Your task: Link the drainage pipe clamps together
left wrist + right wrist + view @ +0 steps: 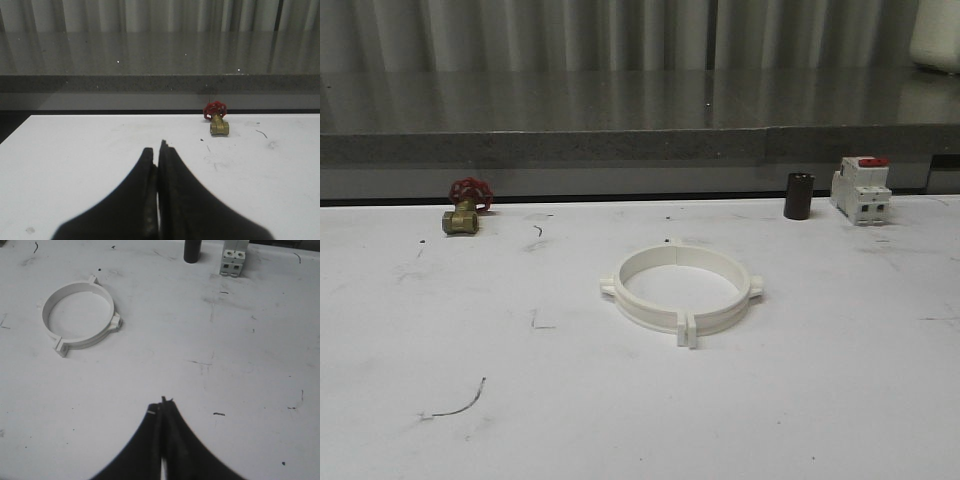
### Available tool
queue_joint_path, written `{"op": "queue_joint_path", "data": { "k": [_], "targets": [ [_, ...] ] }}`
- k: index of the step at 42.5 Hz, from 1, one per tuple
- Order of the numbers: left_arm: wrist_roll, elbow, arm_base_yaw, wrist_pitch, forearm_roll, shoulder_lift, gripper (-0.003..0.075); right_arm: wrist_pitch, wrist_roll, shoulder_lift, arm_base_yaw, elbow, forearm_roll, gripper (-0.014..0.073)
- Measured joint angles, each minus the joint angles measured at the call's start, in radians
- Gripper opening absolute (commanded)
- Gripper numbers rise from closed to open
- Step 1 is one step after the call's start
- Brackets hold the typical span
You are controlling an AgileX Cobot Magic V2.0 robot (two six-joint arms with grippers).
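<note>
The two drainage pipe clamps [680,290] lay flat near the middle of the white worktop [820,400], their ends meeting so that the halves formed one closed ring. In the front view one pair of end tabs met at the near edge of the ring and the other at its far edge; a small lug projected from the ring's left side and another from its right. In the right wrist view the ring [80,315] appeared whole, with nothing inside it but bare worktop.

The left gripper [158,150] was over bare worktop, well apart from the ring, its black fingers [145,175] pressed together with nothing between them. The right gripper [162,402] was likewise clenched on nothing, its fingers [172,435] touching along their length, also well apart from the ring.

Along the far edge of the worktop stood a brass valve with a red handwheel [466,207] to the left, and to the right a dark cylinder [799,196] with a white breaker with a red top [861,189] just beside it. The worktop bore scattered dark scuffs and pen marks.
</note>
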Motion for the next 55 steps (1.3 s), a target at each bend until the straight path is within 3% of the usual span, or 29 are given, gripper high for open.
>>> {"op": "queue_joint_path", "data": {
  "k": [55],
  "targets": [
    [0.0,0.0,0.0,-0.028,0.029,0.0,-0.002,0.0,0.0,0.0,0.0,0.0,0.0,-0.0116]
  ]
}}
